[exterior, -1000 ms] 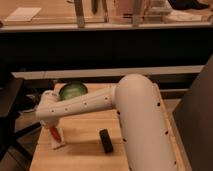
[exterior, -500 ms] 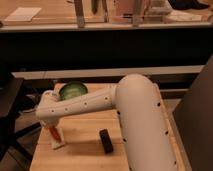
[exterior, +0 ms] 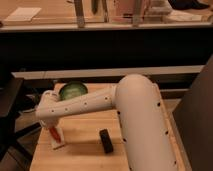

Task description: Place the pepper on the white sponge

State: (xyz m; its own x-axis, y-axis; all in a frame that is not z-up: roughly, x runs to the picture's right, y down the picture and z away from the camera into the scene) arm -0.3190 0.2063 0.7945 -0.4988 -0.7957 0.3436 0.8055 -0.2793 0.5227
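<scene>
One risk dominates: the pepper (exterior: 53, 133) rolling off the sponge (exterior: 59, 144) on release. The pincer (exterior: 52, 128) sits directly above the sponge, toward its left end, and is closed narrowly on the pepper. The pepper hangs slanted with its lower tip at or just above the sponge's top face; contact cannot be confirmed. The pepper is tapered and the sponge is small, so a release from this slant would probably let it tip and roll onto the worktop (exterior: 80, 150).

Second risk: the pepper's lower tip is over about the sponge's middle, but a fall to the left could still miss the sponge.

Third risk: downward pressure could shove or tilt the sponge, which looks light.

Fourth risk: on withdrawal, the arm (exterior: 85, 104), which passes above and right of the sponge, could strike the bowl (exterior: 73, 91) behind the sponge.

Count:
- pepper: one
- sponge: one, white
- bowl: one, green
- block (exterior: 106, 141): one, black, right of the sponge and well apart from it
- pincer: one
- arm: one
</scene>
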